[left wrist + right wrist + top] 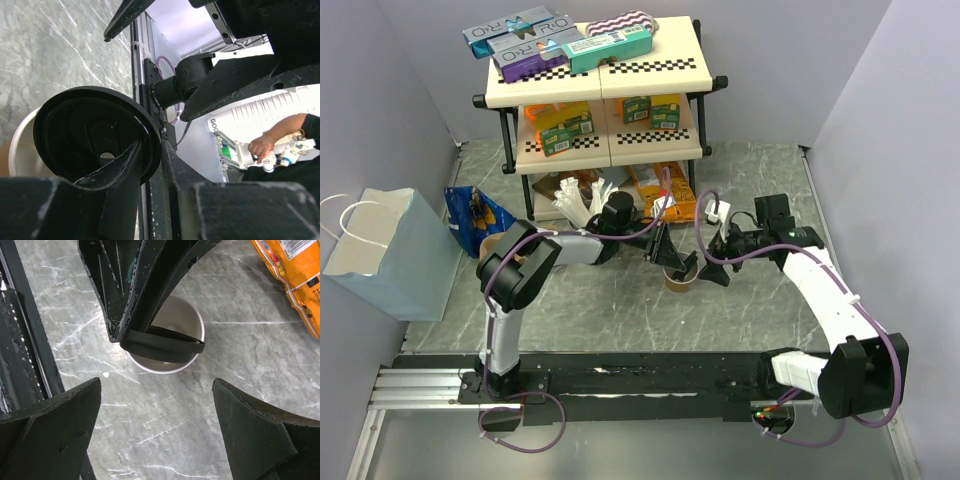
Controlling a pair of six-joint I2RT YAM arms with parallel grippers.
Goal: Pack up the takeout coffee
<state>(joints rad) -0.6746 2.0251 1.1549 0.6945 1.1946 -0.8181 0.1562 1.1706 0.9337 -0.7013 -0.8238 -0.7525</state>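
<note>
The kraft paper cup (186, 320) stood upright near the middle of the worktop (250, 365), slightly toward its right edge and in front of the shelf rack (605, 85) at the far edge. Its pale inside showed through the open part of its mouth. The left claw (666, 250) reached in from the left and was closed narrowly on the black lid (162, 345), gripping it by the rim between both fingers. The lid hung tilted across the cup's mouth, its lower edge down at the near rim; whether it touched the rim could not be told. The right claw (156, 390) hovered just right of the cup with its jaws spread wide, holding nothing, the cup lying ahead of the gap between its fingers. An orange snack bag (295, 280) lay on the worktop beyond the cup toward the far edge. A pale blue paper bag (390, 255) stood at the left edge.
</note>
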